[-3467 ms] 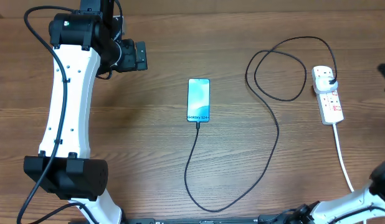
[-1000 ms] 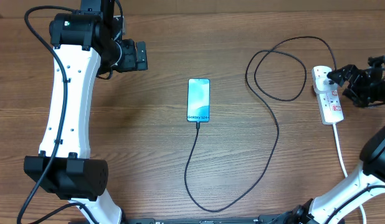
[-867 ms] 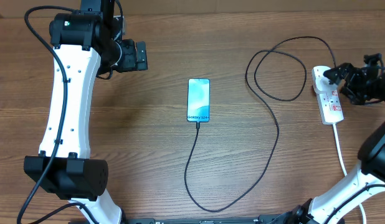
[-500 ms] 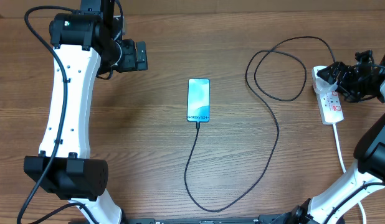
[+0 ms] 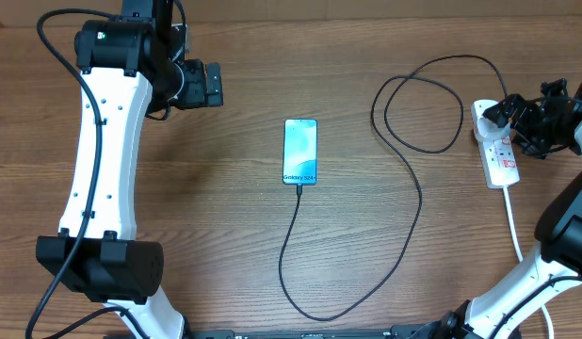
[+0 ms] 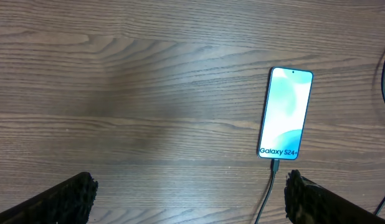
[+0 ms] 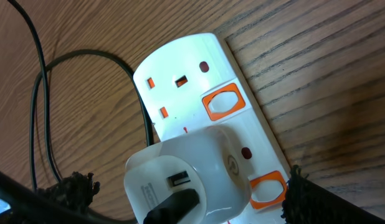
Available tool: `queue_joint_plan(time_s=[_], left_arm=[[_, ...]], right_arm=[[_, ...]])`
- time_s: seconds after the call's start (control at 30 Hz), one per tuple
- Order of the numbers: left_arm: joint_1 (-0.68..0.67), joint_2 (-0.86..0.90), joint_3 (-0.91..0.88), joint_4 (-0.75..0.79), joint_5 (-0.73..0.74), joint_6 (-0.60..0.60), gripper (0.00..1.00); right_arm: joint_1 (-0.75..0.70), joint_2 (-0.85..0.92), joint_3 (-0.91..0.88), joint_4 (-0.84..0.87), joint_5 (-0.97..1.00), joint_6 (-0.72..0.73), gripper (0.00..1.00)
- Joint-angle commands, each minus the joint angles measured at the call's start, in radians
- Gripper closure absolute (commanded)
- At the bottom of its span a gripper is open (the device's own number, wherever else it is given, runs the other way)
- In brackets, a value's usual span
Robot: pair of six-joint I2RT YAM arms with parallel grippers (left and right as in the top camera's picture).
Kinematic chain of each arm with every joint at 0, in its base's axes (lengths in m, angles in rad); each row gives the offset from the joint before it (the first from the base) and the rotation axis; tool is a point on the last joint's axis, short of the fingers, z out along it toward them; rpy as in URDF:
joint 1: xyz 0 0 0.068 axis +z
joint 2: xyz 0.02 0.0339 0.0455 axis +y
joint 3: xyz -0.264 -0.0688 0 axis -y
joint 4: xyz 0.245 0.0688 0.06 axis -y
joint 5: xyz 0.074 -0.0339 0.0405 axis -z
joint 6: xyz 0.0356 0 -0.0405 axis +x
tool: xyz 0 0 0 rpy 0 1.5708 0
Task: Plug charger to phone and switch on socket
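Observation:
The phone lies flat mid-table with its blue-teal screen lit; it also shows in the left wrist view. The black charger cable is plugged into the phone's near end, loops across the table and runs to a white adapter seated in the socket strip. My right gripper is open and hovers over the strip's far end, its fingers on either side of the adapter. Two orange-rimmed switches show on the strip. My left gripper is open and empty, far left of the phone.
The strip's thick white cord runs toward the table's front right edge. The black cable forms a loop left of the strip. The left arm's white links stand along the left side.
My right gripper has come in from the right edge and moved left over the strip's far end. The left arm, phone and cable have not moved.

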Motion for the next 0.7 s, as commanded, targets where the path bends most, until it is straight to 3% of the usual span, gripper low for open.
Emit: queue_joint_plan(time_s=[0.0,0.17,0.67], left_arm=[[-0.009,0.006,0.002,0.004,-0.006,0.012,0.00],[-0.009,0.006,0.002,0.004,-0.006,0.012,0.00],[-0.009,0.006,0.002,0.004,-0.006,0.012,0.00]], right_arm=[[0.011,0.004,-0.006,0.006,0.014,-0.019,0.00],[0.019,0.004,-0.006,0.011,0.007,-0.025,0.05],[0.020,0.069,-0.006,0.032,-0.001,-0.024,0.05]])
